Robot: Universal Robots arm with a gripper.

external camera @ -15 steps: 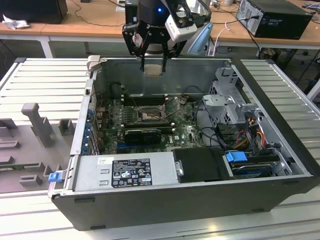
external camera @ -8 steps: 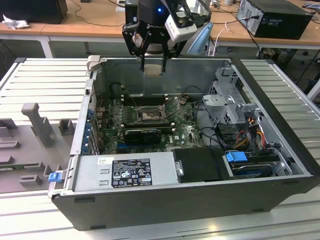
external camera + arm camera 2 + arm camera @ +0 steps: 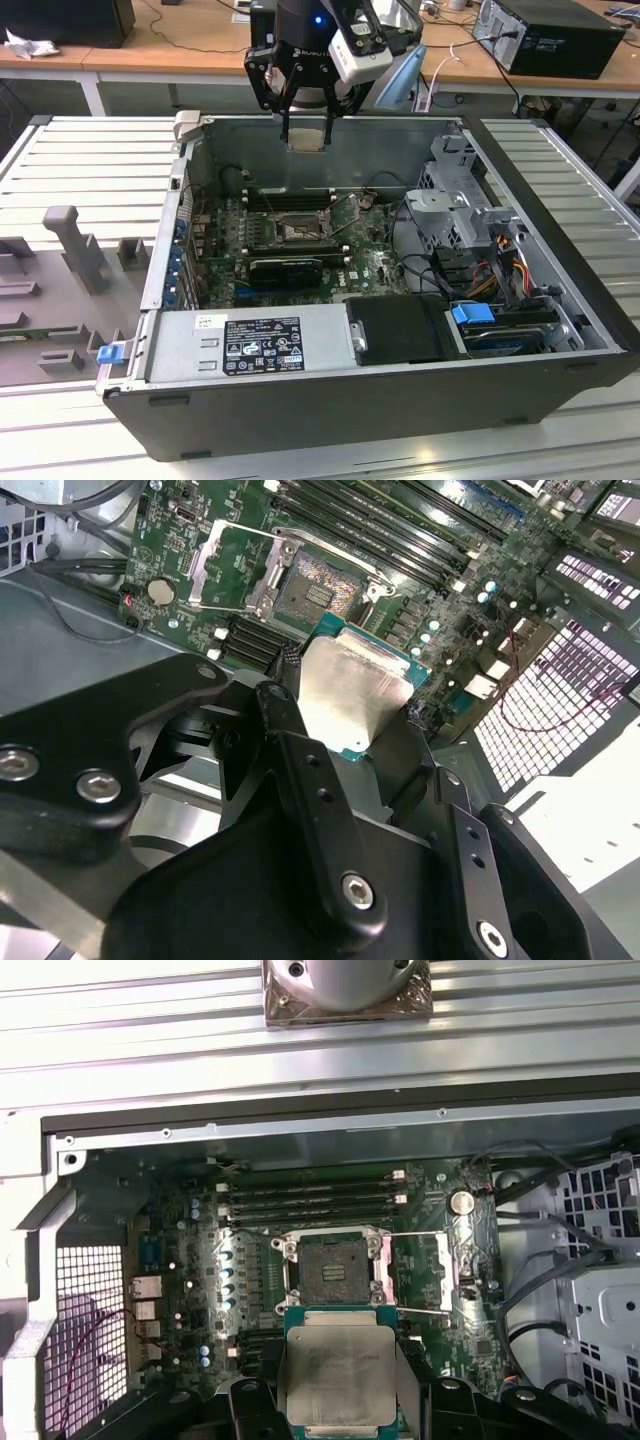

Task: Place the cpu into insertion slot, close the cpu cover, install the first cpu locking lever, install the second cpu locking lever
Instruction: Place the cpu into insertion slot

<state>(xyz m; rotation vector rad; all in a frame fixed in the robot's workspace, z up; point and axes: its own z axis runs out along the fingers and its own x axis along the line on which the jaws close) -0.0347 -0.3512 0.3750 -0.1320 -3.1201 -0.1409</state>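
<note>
Black gripper (image 3: 350, 705) linkage fills the foreground in the second wrist view, clenched on 2 opposite edges of the cpu (image 3: 352, 680), whose pale silvery face is turned up toward both wrist cameras. Gripper and chip hang over the open computer case (image 3: 350, 410). Well below the gripper, on the green motherboard (image 3: 180, 1220), the insertion slot (image 3: 333, 1272) lies with its dark centre bare. Beside the slot, the cpu cover (image 3: 203, 575) is swung open.
</note>
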